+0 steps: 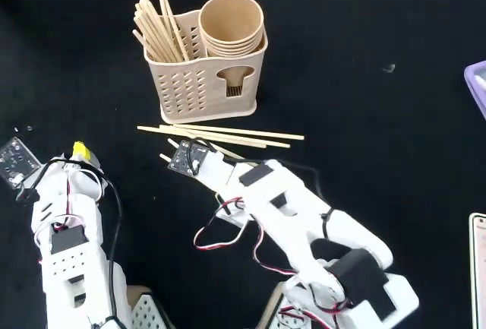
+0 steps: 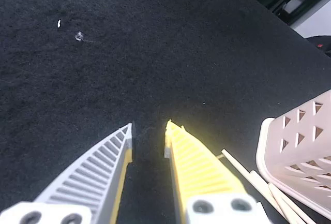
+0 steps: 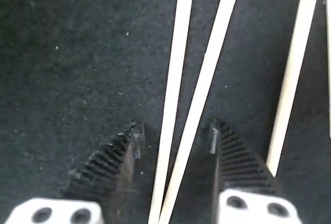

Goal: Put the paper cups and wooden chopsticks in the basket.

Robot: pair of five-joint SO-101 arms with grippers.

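From up high, you had the basket [image 1: 199,86] at the far middle of the table [image 1: 364,116]. Paper cups [image 1: 231,21] were stacked in its right compartment, a chopstick bundle [image 1: 158,29] in the left. Loose chopsticks [image 1: 228,134] lay just near of it. Left wrist: your left gripper [image 2: 149,128] was mostly shut and held nothing. Right wrist: your right gripper [image 3: 176,131] gaped around two loose chopsticks, not clenched.

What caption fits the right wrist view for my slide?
Right gripper open, fingers straddling two wooden chopsticks lying on the black table.
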